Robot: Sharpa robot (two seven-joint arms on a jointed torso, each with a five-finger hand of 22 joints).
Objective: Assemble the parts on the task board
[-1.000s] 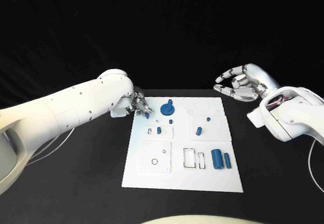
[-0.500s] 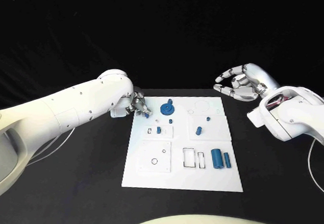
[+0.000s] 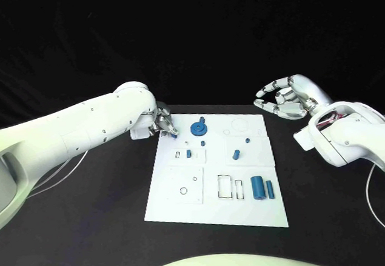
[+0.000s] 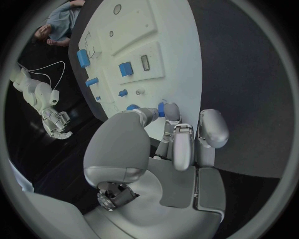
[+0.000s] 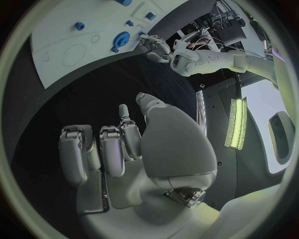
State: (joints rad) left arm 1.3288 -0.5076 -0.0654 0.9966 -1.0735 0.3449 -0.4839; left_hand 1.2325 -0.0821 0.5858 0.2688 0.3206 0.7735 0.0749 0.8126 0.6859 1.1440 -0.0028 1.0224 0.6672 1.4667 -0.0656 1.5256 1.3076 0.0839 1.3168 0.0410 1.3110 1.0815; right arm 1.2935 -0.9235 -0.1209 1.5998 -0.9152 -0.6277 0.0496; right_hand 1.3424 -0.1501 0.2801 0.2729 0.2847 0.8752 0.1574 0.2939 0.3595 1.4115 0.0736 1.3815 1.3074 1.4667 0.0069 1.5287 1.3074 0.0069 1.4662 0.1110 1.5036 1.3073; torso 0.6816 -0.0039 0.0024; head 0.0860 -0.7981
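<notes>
The white task board point(image 3: 215, 192) is laid in the middle of the black surface point(image 3: 93, 224), its long sides running from the near edge toward the far edge. Small blue parts are spread over it: a round blue disc part point(image 3: 198, 129) near the far left corner of the board, a small blue peg point(image 3: 236, 154) standing near its middle, and two blue cylinders point(image 3: 262, 187) lying on their sides toward the near right corner, just beside a dark rectangular outline.

The left robot hand point(image 3: 163, 124) is held at the far left corner of the board, fingers drawn together, and a small blue part point(image 4: 161, 109) is pinched between its fingertips, as seen in the left wrist view. Whether this part touches the board cannot be told.

The right robot hand point(image 3: 283, 101) is raised beyond the far right corner of the board, well apart from it. Its fingers are loosely curled and spread, and nothing is held in them; the right wrist view shows its palm point(image 5: 168, 149) bare.
</notes>
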